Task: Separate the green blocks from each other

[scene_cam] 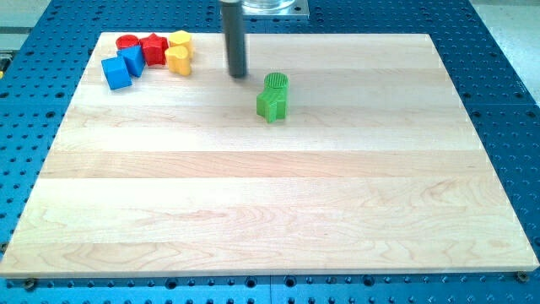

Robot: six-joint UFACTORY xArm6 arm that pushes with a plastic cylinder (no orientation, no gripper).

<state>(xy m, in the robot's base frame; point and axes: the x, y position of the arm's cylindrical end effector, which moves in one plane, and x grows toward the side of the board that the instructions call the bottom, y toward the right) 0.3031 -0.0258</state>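
1. Board: pale wood, lies on a blue perforated table. All blocks sit in the board's top third; places below are given rel. to the green pair.
2. Green star: nearer of the two greens, just above mid-height of the view, centred left to right.
3. Green cylinder: directly above the star, slightly to the view's right, touching it. The two greens are pressed together as one clump, not separated.
4. My tip: just left of the green cylinder, abt level with it, near but w/ a small gap, no contact visible. Rod rises straight up to the view's top edge.
5. Claw state: there is no claw on this arm, only the bare rod, so nothing opens or closes and nothing is held.
6. Yellow heart: well left of the greens, slightly higher.
7. Blue cube: far left of the greens, leftmost block.
8. Blue block: touching the cube's upper right; shape unclear.
9. Red star: betw. blue block and yellow heart.
10. Red cylinder: top left, behind the blue block.
11. Yellow block: above the heart, touching it; shape unclear.
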